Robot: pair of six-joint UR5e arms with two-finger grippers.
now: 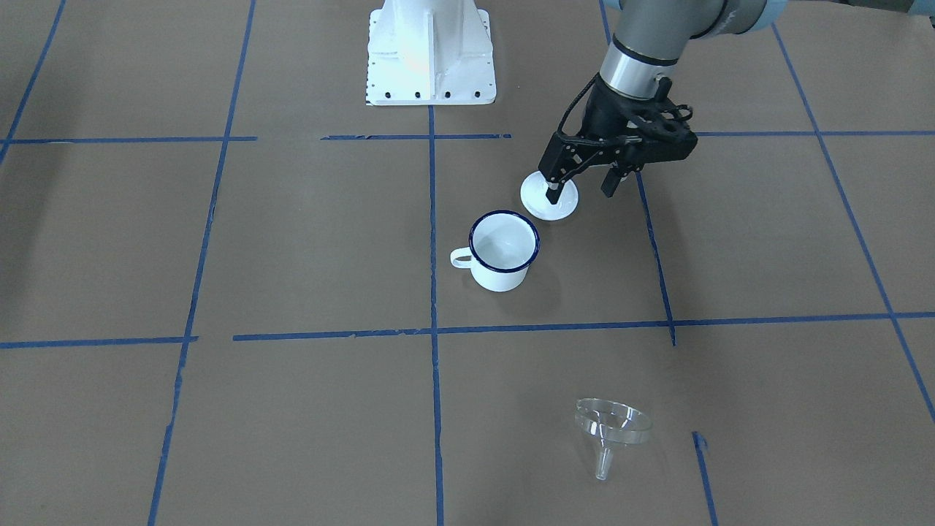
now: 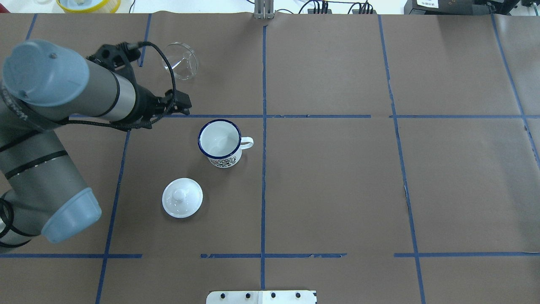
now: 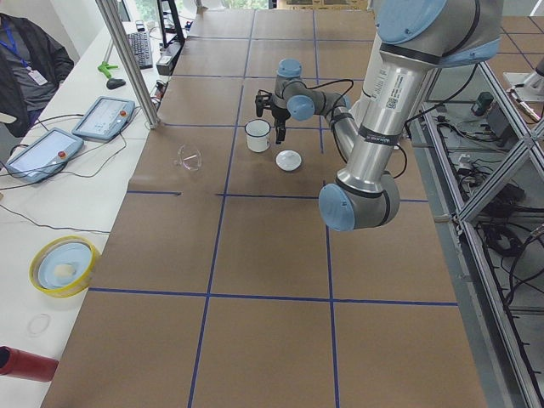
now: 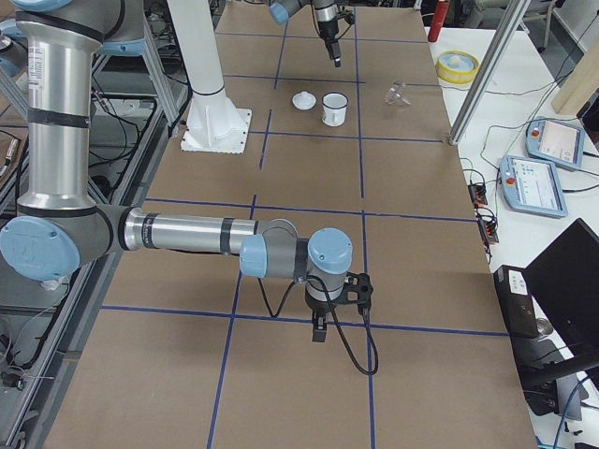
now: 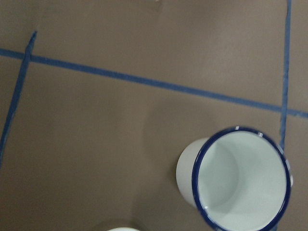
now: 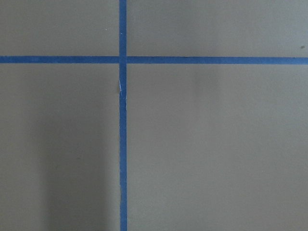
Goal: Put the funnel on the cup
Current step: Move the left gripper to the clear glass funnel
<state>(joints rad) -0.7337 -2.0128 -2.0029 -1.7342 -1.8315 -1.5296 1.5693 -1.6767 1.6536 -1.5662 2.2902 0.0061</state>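
Observation:
The clear funnel [image 1: 612,427] lies on its side on the brown table, far from the robot; the overhead view shows it at the upper left [image 2: 180,61]. The white cup [image 1: 502,252] with a dark blue rim stands upright and empty near the middle [image 2: 219,143], and shows in the left wrist view [image 5: 240,178]. My left gripper [image 1: 582,188] is open and empty. It hovers beside the cup's rim [image 2: 179,105]. My right gripper [image 4: 320,329] shows only in the exterior right view, far from these things. It is open.
A round white knobbed lid [image 2: 182,197] lies on the table on the robot's side of the cup. The white robot pedestal [image 1: 431,51] stands at the table's robot side. Blue tape lines [image 6: 122,144] cross the table. A yellow bowl [image 2: 88,4] sits beyond the far edge.

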